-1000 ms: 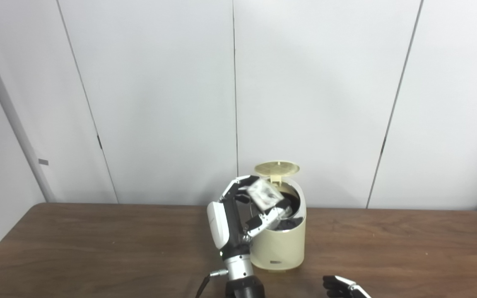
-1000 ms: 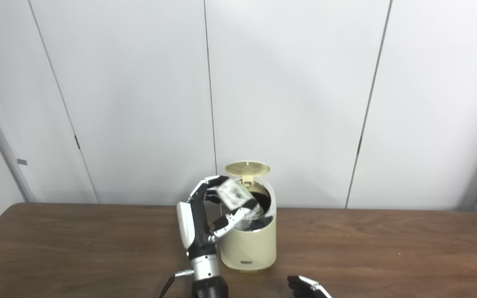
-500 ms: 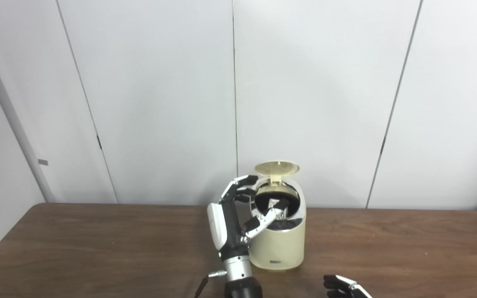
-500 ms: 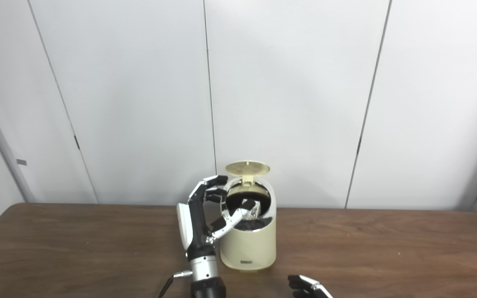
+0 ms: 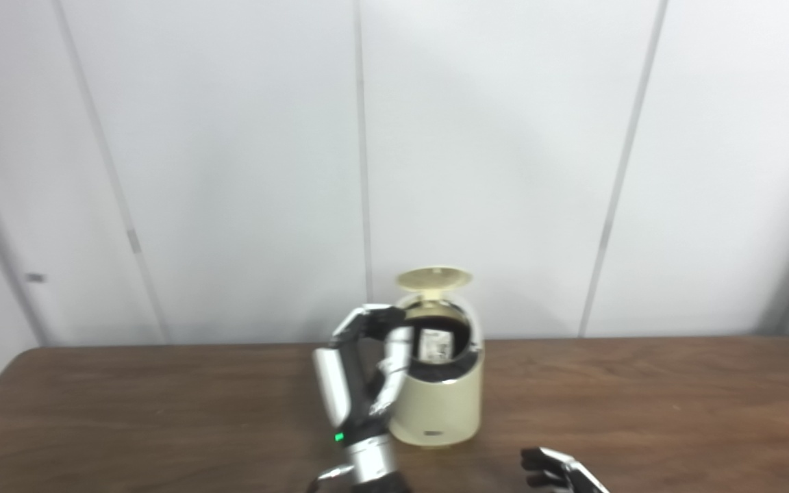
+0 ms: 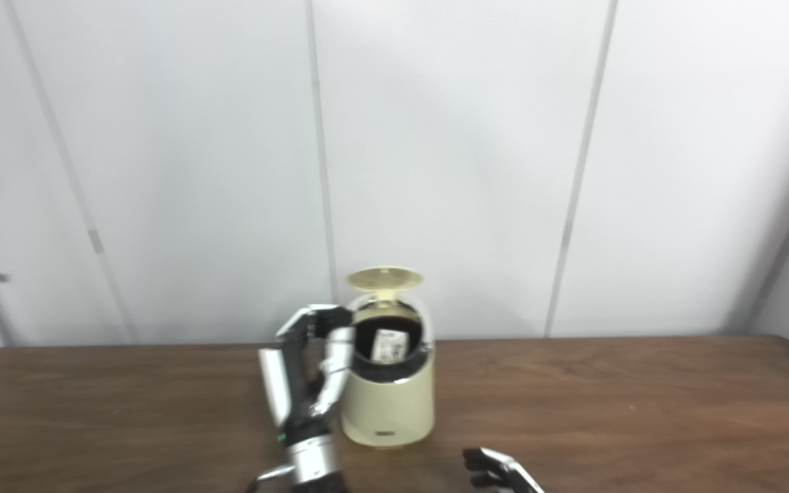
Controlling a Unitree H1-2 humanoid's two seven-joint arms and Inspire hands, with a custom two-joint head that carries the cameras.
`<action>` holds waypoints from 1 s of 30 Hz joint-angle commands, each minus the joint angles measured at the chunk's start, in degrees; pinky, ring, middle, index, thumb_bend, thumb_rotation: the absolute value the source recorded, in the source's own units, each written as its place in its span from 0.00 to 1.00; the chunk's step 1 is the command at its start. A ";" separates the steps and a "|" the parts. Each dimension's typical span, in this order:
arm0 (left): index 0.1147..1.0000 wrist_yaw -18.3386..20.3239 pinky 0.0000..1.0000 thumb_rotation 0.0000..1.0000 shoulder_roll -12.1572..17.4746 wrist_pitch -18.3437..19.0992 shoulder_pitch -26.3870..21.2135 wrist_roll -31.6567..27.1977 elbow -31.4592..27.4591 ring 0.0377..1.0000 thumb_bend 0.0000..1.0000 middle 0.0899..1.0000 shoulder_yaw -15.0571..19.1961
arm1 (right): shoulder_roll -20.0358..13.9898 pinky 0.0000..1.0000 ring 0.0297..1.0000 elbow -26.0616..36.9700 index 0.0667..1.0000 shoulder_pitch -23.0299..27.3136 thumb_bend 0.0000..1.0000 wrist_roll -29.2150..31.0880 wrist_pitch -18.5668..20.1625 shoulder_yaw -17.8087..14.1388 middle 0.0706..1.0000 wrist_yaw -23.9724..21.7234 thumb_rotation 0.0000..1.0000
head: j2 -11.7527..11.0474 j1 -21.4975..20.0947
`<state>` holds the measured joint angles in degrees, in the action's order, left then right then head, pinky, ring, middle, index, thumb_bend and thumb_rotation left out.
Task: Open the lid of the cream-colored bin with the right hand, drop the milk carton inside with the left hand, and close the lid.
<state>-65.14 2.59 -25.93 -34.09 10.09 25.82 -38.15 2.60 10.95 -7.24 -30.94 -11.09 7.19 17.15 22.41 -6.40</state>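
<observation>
A brown wooden table (image 5: pixel 161 404) stands against a wall of pale grey panels (image 5: pixel 230 171). The carton (image 5: pixel 435 344) lies inside the bin (image 5: pixel 439 404), its printed face showing through the dark mouth, below the rim. The bin stands upright near the middle of the table, closer to the far edge than the near one, and its lid (image 5: pixel 433 279) is tipped up and back on its hinge at the rear.

The left hand (image 5: pixel 360 370) stands upright just beside the bin on its left, outside it, its arm coming up from the table's near edge. Its fingers (image 5: pixel 377 320) are together and curled toward the rim, and the thumb reaches to the edge of the mouth; the hand holds nothing, and the carton sits apart from it, to its right and within the bin. The pictures are slightly blurred, so I cannot tell whether the thumb touches the rim.

The right hand (image 5: pixel 559 471) lies low at the near edge, to the right of the bin and well apart from it. Only its dark fingers and the white parts behind them show; the fingers look loosely bent around nothing.
</observation>
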 commanded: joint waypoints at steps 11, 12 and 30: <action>0.67 42.16 0.62 0.75 10.43 0.32 13.97 -12.55 -21.69 0.65 0.41 0.65 14.68 | -2.24 0.56 0.68 12.21 0.69 10.54 0.30 -0.14 1.12 -4.56 0.70 -2.76 0.53 | 1.14 -0.82; 0.67 43.66 0.62 0.75 10.45 1.13 14.87 -12.28 -22.67 0.66 0.40 0.66 16.07 | -2.56 0.56 0.68 13.04 0.69 11.56 0.32 -0.79 1.71 -4.61 0.70 -3.42 0.58 | 1.14 -0.82; 0.84 58.12 0.80 0.89 3.65 4.94 29.53 -11.34 -29.23 0.83 0.35 0.84 30.60 | -14.91 0.76 0.87 17.64 0.90 34.63 0.56 -6.48 15.91 -3.26 0.90 -26.13 0.78 | 2.28 1.26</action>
<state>-7.97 6.69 -17.53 -2.14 -2.45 -2.16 -7.89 -11.76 26.28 24.34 -36.74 3.86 3.71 -7.78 24.61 -5.10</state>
